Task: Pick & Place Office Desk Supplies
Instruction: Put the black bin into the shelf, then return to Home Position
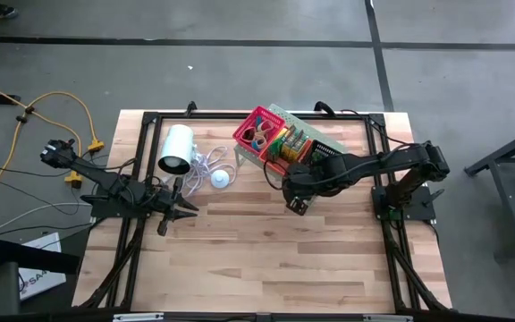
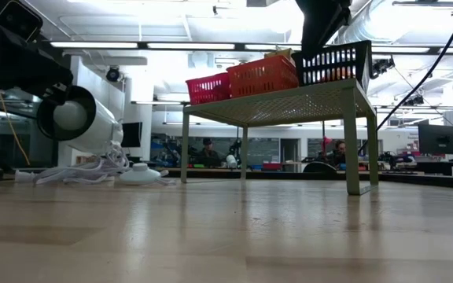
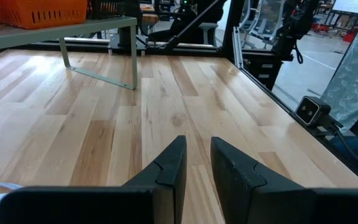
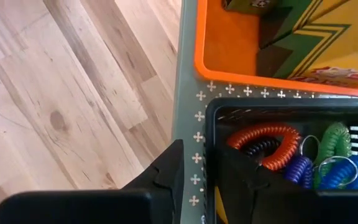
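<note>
Baskets [image 2: 274, 75] top a green shelf [image 2: 289, 102] on wood table [image 1: 266, 250]; both end effectors slightly parted, empty.

Two matte-black jointed arms — angular, wedge-fingered pincers.

Orange basket [image 4: 229, 46] beside black basket [image 4: 260, 109] holding orange, blue, green coils [image 4: 303, 155].

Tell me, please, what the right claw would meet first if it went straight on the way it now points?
Probably the black basket: the right claw straddles its near wall over the green shelf, one finger inside near the coiled bands. Depth is unclear.
</note>
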Robot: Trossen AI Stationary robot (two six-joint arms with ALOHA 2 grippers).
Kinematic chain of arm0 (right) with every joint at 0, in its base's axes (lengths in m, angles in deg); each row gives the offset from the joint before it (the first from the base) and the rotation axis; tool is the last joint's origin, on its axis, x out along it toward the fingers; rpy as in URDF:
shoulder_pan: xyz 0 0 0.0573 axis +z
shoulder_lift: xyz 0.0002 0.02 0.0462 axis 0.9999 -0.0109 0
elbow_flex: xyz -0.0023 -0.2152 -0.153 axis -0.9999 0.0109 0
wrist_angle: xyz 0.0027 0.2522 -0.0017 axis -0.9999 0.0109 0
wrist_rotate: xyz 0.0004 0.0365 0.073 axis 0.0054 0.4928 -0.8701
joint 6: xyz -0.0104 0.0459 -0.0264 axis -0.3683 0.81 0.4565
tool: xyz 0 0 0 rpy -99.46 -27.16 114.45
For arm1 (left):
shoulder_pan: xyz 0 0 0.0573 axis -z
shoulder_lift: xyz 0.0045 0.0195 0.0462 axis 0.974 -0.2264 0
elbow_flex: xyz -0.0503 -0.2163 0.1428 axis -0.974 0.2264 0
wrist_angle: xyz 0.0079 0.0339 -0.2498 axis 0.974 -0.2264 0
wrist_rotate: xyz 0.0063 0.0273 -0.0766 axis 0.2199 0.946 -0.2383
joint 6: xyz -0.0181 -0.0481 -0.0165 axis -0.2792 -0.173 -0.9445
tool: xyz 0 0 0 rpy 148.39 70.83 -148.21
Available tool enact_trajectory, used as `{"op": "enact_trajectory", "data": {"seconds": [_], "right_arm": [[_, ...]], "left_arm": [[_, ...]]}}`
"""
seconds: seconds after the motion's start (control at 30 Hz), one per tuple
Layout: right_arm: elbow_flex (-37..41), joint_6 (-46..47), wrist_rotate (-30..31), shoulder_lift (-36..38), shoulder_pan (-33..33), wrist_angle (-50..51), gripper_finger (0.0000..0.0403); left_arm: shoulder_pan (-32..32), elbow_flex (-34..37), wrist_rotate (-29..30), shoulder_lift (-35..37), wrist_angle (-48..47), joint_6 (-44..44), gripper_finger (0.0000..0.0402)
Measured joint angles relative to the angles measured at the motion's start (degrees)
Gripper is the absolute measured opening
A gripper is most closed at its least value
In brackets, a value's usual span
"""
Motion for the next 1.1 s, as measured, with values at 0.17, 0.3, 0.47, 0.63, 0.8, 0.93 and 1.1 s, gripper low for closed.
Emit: {"op": "enact_trajectory", "data": {"seconds": [0.17, 0.3, 0.47, 0.63, 0.8, 0.93, 1.1], "right_arm": [[0.00, -0.45, 0.57, 0.00, 0.00, -0.18, 0.0083], [0.00, -1.22, 1.70, 0.00, 0.00, -0.17, 0.0089], [0.00, -1.50, 2.55, 0.02, 0.07, 0.37, 0.0098], [0.00, -1.50, 2.52, 0.96, 0.37, 0.59, 0.0106], [-3.04, -1.49, 3.02, 1.32, 1.03, 2.95, 0.0107], [-6.35, -1.32, 3.89, 1.37, 2.37, 4.71, 0.0107], [-6.86, -0.72, 3.92, 1.38, 5.05, 5.39, 0.0107]], "left_arm": [[-0.01, 0.00, -0.01, 0.00, 0.00, 0.00, 0.0070], [-0.01, 0.00, 0.00, 0.00, 0.00, 0.00, 0.0070], [-0.02, 0.00, 0.00, 0.00, 0.00, 0.00, 0.0070], [-0.01, 0.00, -0.01, 0.02, 0.00, 0.00, 0.0070], [-0.02, -0.01, -0.01, 0.01, 0.00, 0.00, 0.0070], [-0.02, 0.00, -0.02, 0.02, 0.00, 0.00, 0.0070], [-0.01, -0.01, -0.02, 0.02, 0.00, 0.00, 0.0070]]}}
